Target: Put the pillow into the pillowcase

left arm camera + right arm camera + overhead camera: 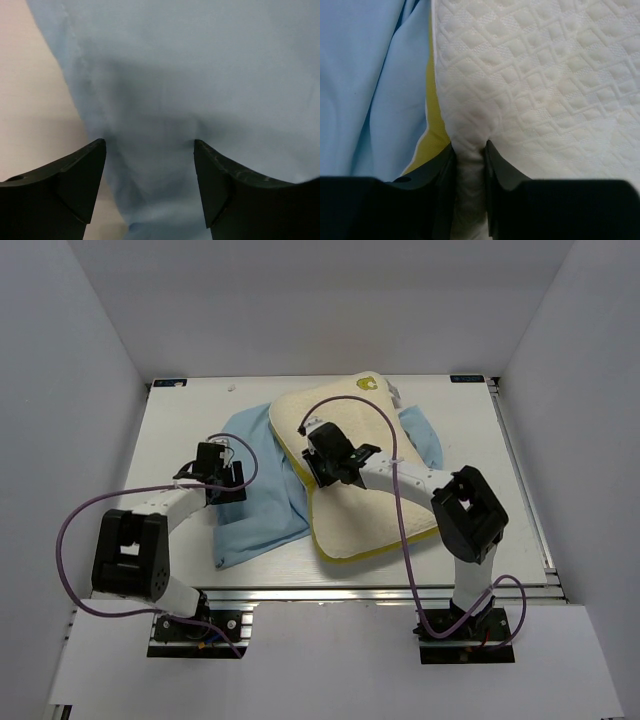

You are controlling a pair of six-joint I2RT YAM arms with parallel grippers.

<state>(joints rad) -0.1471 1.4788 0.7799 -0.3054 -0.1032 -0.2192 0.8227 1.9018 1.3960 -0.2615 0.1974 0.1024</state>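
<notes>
The cream-white dimpled pillow (360,525) lies tilted on the table's right half, partly over the light blue pillowcase (260,515). A yellow-green mark (366,383) shows at its far corner. My right gripper (322,472) is at the pillow's left edge. In the right wrist view it (469,147) is shut on a pinched fold of the pillow (545,75), with the yellow band (436,131) and pillowcase (370,75) to its left. My left gripper (228,480) sits over the pillowcase's left part. Its jaws (150,145) stand open, tips down on the blue fabric (200,65).
The white table (180,420) is boxed in by white walls on the left, right and back. A metal rail (380,592) runs along the near edge between the arm bases. Bare tabletop (30,100) shows left of the pillowcase.
</notes>
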